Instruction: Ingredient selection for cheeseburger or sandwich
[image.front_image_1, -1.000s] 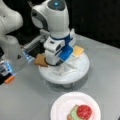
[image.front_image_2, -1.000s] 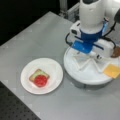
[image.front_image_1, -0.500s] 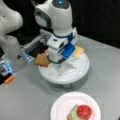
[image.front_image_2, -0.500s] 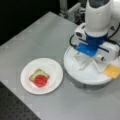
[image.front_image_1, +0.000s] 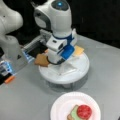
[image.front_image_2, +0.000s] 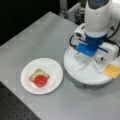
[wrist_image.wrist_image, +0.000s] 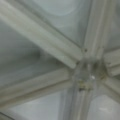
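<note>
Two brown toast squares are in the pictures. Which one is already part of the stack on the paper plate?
The toast square under the lettuce and tomato disc on the paper plate. The other toast lies alone on the round tray's edge, beside the arm.

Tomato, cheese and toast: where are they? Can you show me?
Red tomato disc (image.front_image_2: 40, 80), front view, middle of its top.
Yellow cheese square (image.front_image_2: 113, 70), front view, its flat face.
Brown toast square (image.front_image_1: 42, 60), front view, its middle.
</note>
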